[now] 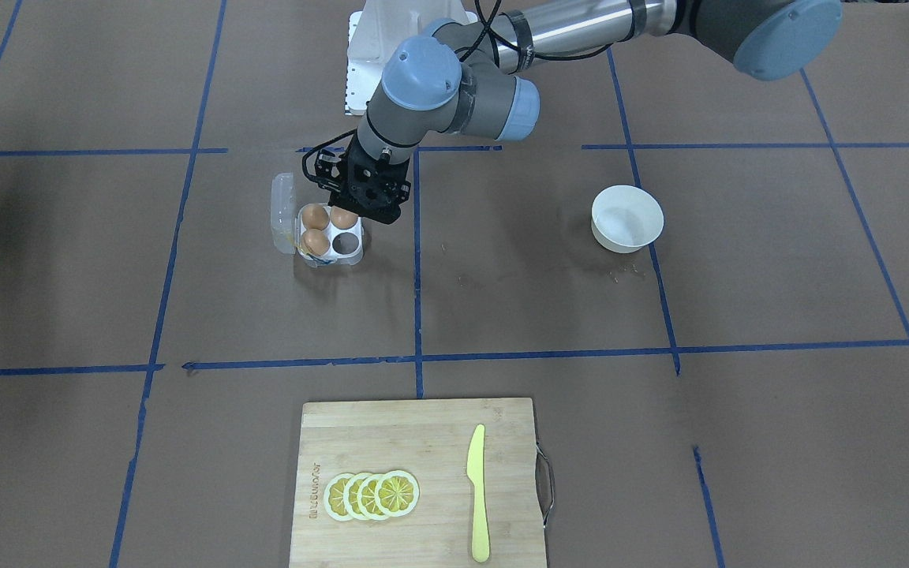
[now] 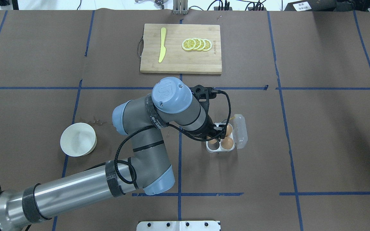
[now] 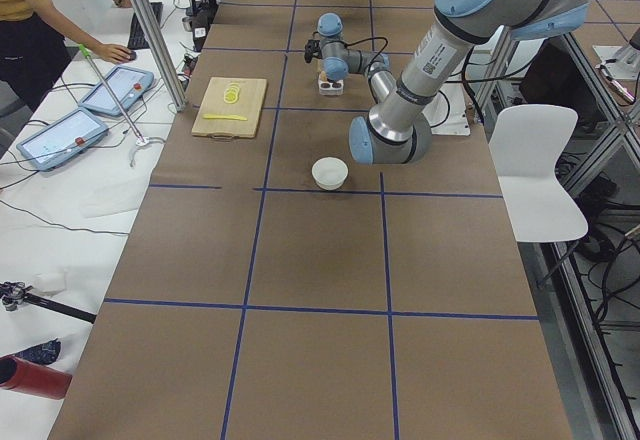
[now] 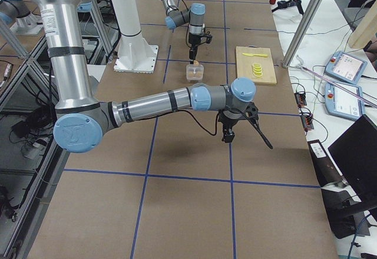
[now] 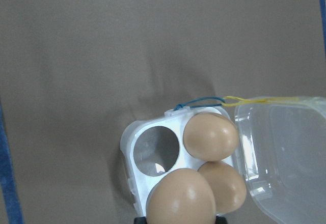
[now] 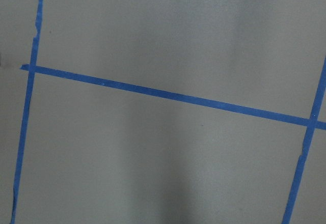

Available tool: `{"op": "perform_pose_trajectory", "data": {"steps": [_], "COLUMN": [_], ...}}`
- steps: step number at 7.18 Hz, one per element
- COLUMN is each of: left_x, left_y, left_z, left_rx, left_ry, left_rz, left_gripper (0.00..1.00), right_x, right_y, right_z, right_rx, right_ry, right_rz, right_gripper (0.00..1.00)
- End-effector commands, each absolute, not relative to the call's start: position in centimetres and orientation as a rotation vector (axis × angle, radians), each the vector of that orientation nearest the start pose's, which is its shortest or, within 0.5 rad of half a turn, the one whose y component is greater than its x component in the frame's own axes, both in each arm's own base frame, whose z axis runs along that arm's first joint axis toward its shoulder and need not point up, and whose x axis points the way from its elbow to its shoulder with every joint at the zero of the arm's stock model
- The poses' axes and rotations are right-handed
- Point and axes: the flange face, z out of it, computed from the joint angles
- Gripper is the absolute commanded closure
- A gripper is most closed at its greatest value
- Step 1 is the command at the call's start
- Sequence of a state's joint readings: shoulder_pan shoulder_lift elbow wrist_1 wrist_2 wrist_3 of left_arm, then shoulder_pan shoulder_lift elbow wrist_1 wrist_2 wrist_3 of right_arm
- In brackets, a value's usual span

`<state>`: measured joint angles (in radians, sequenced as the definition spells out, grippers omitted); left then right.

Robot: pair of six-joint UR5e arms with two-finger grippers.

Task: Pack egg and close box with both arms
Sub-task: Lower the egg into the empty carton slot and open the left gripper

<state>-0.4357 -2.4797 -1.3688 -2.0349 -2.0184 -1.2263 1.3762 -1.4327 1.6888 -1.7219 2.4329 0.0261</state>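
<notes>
Tan egg [image 5: 181, 196] sits clasped in left gripper [image 1: 353, 213] over the box [image 5: 127, 150], two more eggs [image 5: 211, 135] [image 5: 230, 186] seated, lid [image 5: 285, 152] unclosed; cannot tell right gripper's state.

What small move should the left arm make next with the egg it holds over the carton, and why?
Probably lower the egg straight down. The jaws of the left arm seem to hold it just over a cell of the box, beside two seated eggs; the lid lies open, clear of the way down.
</notes>
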Motion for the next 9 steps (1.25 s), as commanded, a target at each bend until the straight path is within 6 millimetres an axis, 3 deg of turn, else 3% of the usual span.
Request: {"op": "perform_pose_trajectory", "data": {"steps": [1, 3, 4, 5, 7, 9], "left_x": [64.93, 65.12, 65.13, 65.13, 65.13, 65.02], "left_y": [-39.68, -39.38, -39.38, -39.4, -39.41, -39.53], "left_z": [11.33, 11.33, 11.56, 11.56, 11.57, 11.39], "left_rx": [0.07, 0.067, 0.065, 0.067, 0.068, 0.074], "left_ry": [1.212, 1.212, 1.209, 1.209, 1.208, 1.21], "left_rz": [0.187, 0.191, 0.191, 0.19, 0.189, 0.186], "left_gripper": [0.94, 0.93, 0.59, 0.32, 0.01, 0.01], "right_x": [-4.87, -4.87, -4.87, -4.87, -4.87, -4.99], "right_y": [-54.47, -54.47, -54.47, -54.47, -54.47, -54.45], "right_z": [53.82, 53.89, 53.89, 53.89, 53.89, 53.77], "right_rx": [0.002, 0.001, 0.001, 0.001, 0.001, 0.0], "right_ry": [-0.868, -0.868, -0.868, -0.868, -0.868, -0.874], "right_rz": [-0.203, -0.202, -0.202, -0.202, -0.202, -0.203], "right_gripper": [0.0, 0.0, 0.0, 0.0, 0.0, 0.0]}}
